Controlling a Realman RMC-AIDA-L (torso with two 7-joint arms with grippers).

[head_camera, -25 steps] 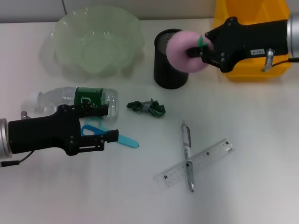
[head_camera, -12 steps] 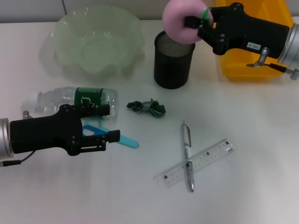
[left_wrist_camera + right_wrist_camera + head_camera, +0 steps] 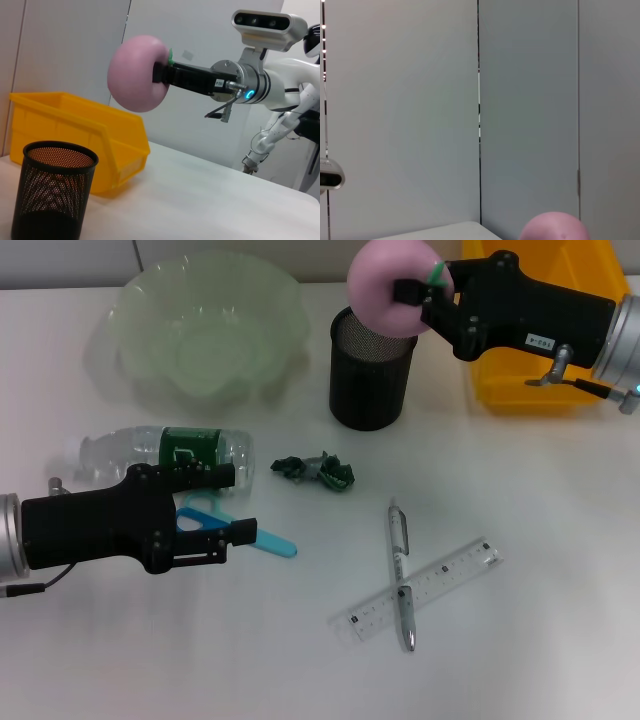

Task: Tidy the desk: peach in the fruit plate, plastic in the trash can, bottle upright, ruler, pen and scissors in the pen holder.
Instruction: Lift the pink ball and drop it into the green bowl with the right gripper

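Peach [image 3: 385,287], pink, with a green leaf: held in the air by the right claw [image 3: 420,292], whose fingers are closed on it, higher than the black mesh pen holder [image 3: 368,370] and off to its side; well apart from the pale green fruit plate [image 3: 205,330], which sits on the far left part of the white worktop [image 3: 520,640]. Yellow bin [image 3: 540,390] stands behind the right arm, just beside the pen holder. Bottle [image 3: 160,452], clear with a green label: lying on its side near the left edge, white cap pointing left. Left claw [image 3: 232,502]: low over the worktop just in front of the bottle, fingers apart, holding nothing. Scissors [image 3: 262,539], blue-handled: lying partly under the left claw. Plastic [image 3: 315,471], a crumpled green scrap: on the worktop between the bottle and the pen holder. Pen [image 3: 401,575] and clear ruler [image 3: 455,575]: lying crossed, pen over ruler, on the near right part of the worktop
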